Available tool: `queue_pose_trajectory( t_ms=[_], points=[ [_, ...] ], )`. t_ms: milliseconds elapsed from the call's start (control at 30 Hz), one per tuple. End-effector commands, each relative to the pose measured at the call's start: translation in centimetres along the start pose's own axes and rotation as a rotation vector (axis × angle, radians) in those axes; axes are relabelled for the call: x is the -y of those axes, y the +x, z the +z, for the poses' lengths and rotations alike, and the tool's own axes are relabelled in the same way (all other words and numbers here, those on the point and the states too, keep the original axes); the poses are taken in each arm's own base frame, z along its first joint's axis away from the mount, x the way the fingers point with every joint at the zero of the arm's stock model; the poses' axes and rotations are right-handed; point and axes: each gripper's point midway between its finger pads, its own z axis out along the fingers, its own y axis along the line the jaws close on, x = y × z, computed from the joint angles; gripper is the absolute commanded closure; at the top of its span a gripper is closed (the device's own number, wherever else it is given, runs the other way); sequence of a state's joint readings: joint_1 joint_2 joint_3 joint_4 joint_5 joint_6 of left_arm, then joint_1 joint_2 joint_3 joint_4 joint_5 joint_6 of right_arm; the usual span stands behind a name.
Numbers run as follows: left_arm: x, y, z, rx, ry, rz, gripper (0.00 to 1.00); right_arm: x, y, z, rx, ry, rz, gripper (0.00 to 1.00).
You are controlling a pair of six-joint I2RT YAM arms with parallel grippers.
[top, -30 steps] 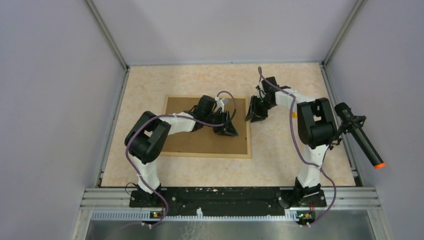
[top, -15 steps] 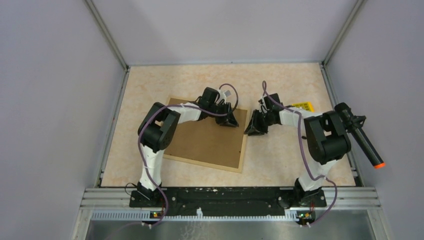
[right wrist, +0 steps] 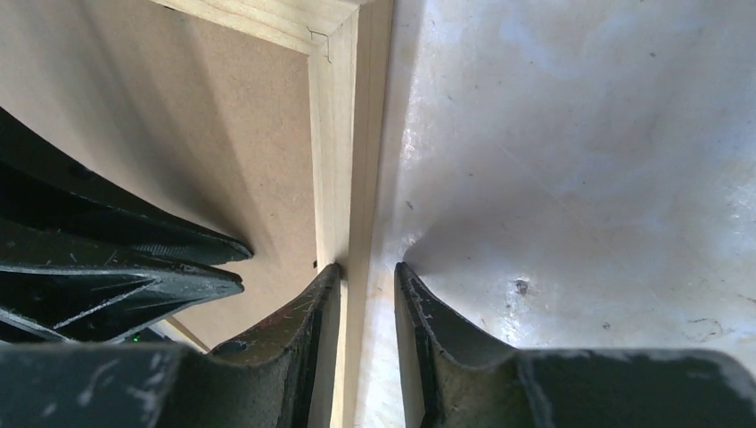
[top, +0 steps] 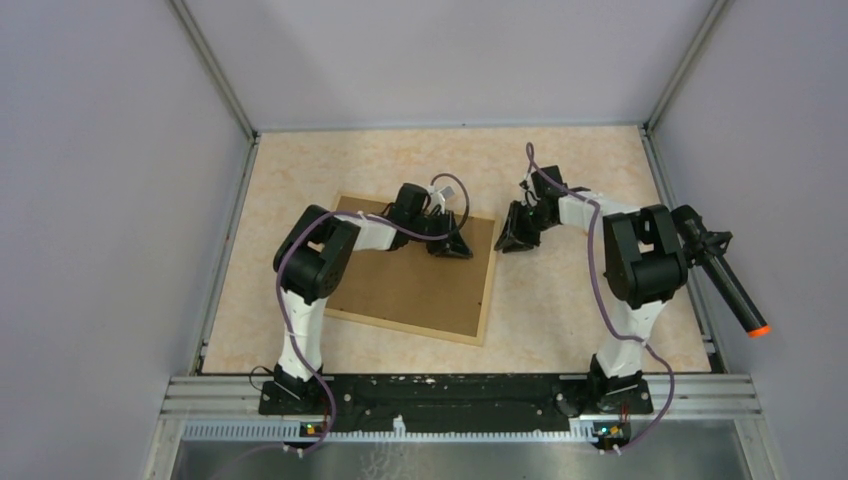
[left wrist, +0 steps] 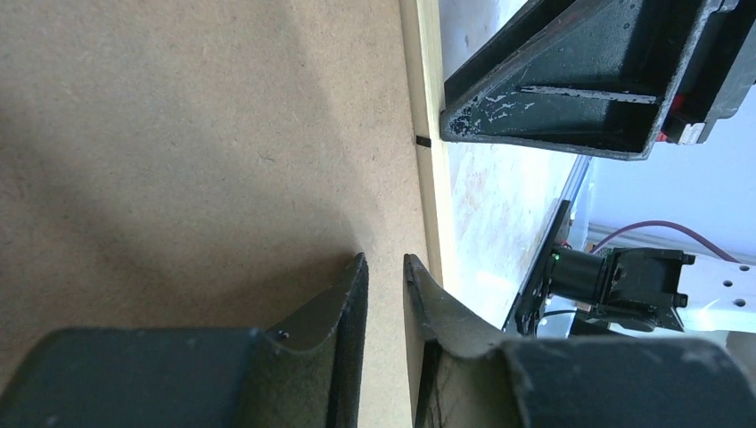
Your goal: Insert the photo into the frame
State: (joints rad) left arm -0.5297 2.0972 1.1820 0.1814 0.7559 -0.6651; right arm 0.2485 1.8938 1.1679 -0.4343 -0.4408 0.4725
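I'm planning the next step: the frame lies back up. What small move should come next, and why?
Probably close the right gripper on the rim of the frame and lift it slightly: the jaws straddle that edge, and the frame lies flat with its brown back up.

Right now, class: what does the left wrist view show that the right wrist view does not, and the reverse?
Left wrist only: the right arm's motor housing and a purple cable beyond the edge of the table. Right wrist only: a corner of the frame, and its wooden rail running between the fingers of the right gripper. Both: frame, brown backing board, pale table and both grippers; the left gripper is slightly open.
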Motion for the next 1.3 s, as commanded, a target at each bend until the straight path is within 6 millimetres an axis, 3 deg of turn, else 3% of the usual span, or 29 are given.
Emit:
queue_pose_trajectory(
  t_ms=[0, 300, 667, 1000, 1267],
  points=[
    [-3.6, 2.8, 0.4, -0.041, -0.089, -0.058, 0.73, 0.4, 0.0, 0.3, -0.013, 0.05, -0.045, 0.72],
    [-3.8, 3.4, 0.1, -0.04, -0.095, -0.062, 0.74, 0.8, 1.3, 1.6, -0.038, 0.108, -0.062, 0.72],
    [-4.0, 4.0, -0.2, -0.043, -0.097, -0.062, 0.75, 2.8, -0.5, 3.1, -0.032, 0.255, -0.037, 0.72],
    [-3.9, 4.4, -0.4, -0.05, -0.096, -0.053, 0.76, 6.1, 1.9, 5.7, -0.13, 0.562, -0.121, 0.71],
    [-3.7, 4.4, -0.7, -0.049, -0.104, -0.046, 0.76, 5.7, 3.9, 9.1, -0.227, 0.7, -0.252, 0.7]
  ],
)
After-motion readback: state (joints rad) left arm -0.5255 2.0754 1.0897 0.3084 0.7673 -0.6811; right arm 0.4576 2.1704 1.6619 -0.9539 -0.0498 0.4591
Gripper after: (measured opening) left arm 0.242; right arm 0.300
